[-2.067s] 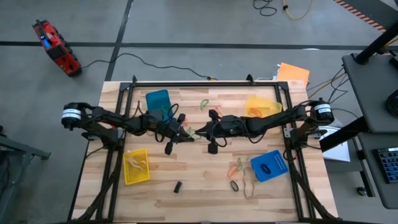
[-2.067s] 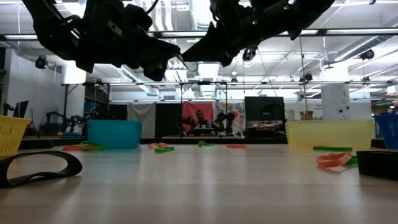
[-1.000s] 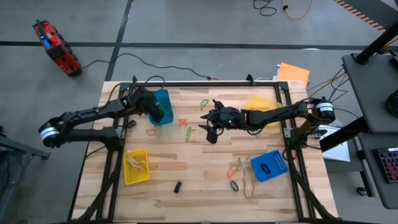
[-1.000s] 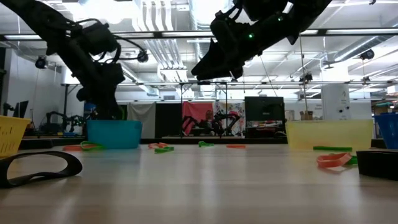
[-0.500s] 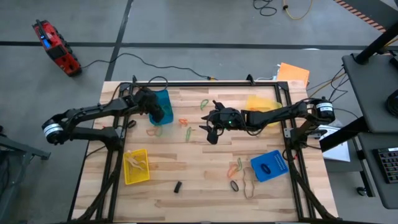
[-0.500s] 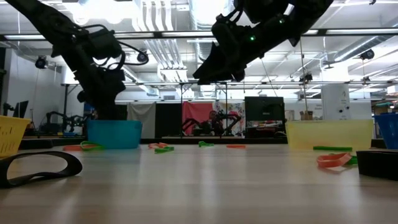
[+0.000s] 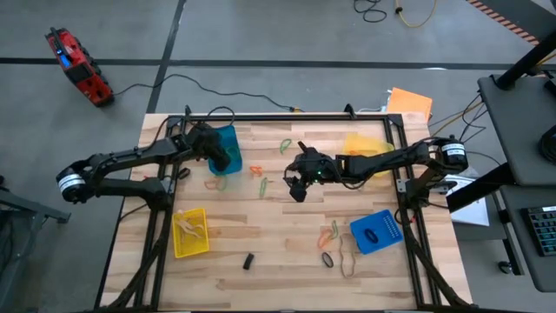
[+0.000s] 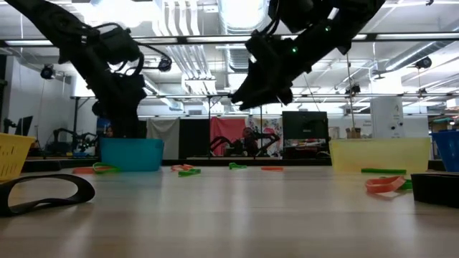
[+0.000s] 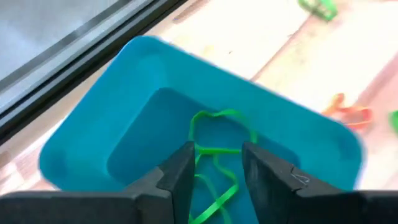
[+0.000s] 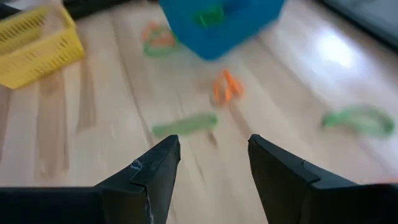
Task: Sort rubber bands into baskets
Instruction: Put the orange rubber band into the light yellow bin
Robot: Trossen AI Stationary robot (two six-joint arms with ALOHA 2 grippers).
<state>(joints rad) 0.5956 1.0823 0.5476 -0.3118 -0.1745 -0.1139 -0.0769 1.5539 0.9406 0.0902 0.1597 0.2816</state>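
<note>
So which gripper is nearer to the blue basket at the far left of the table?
Left. The left gripper hangs directly over the blue basket, which holds green bands. The right gripper is apart, open above the table's middle.

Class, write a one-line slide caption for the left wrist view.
Left gripper open above the blue basket, a green band lying inside.

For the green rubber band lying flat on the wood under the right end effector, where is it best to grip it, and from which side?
Probably from straight above. The green rubber band lies flat as a long, narrow loop, so the open right end effector should straddle its narrow middle, fingers across the short width, and pinch both strands together.
</note>
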